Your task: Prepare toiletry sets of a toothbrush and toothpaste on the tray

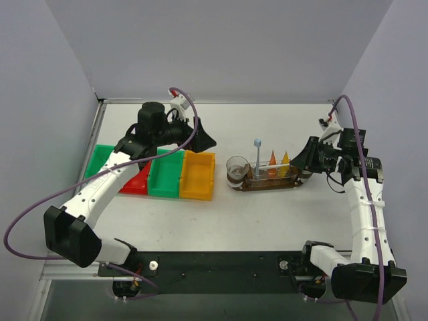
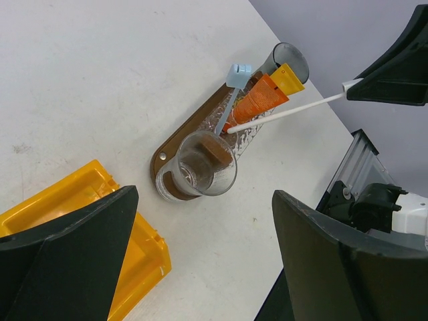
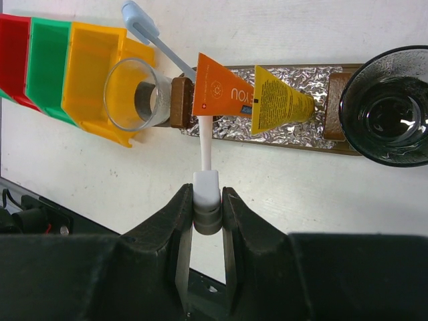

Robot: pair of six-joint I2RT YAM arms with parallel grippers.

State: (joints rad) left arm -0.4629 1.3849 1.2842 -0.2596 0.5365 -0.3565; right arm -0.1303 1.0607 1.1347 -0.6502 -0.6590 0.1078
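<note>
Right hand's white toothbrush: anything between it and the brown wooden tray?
Only one thing: the thin white toothbrush in the right hand points at the long dark-brown wooden tray, and its far end meets the narrow end of the orange tapered tube lying on it. Nothing else shows between them.

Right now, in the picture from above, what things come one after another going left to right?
Outer green bin, red bin, inner green bin, yellow bin, clear cup, blue-headed toothbrush, orange tube, yellow tube.
</note>
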